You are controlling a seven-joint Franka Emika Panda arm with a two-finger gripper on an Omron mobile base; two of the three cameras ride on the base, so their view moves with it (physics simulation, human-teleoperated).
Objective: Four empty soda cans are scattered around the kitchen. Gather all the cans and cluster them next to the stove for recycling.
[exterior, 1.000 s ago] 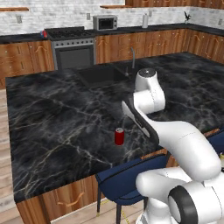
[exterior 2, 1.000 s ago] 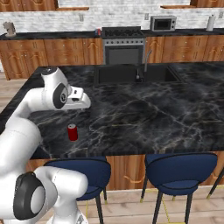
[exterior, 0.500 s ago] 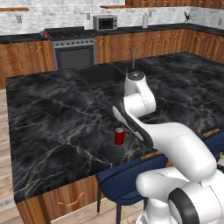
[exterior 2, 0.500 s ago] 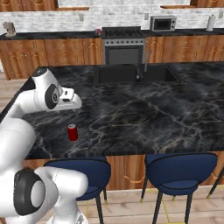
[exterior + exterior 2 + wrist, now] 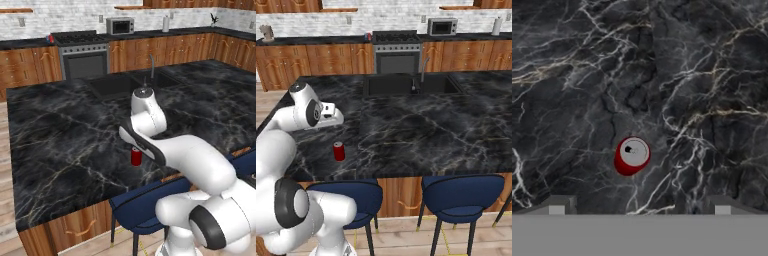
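Base views: rear-left and rear-right, facing forward across island counter (image 5: 60, 145); hand view: close, straight down; shared: red can (image 5: 631, 155)

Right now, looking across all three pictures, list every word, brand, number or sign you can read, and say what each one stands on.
No text can be read anywhere.
Red soda can on the island counter: no label legible.
Microwave: keypad too small to read.
Stove: knob markings too blurred to read.

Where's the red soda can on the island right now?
The red soda can stands upright on the black marble island, near its front edge above a blue stool; in the hand view it sits just ahead of the open gripper.
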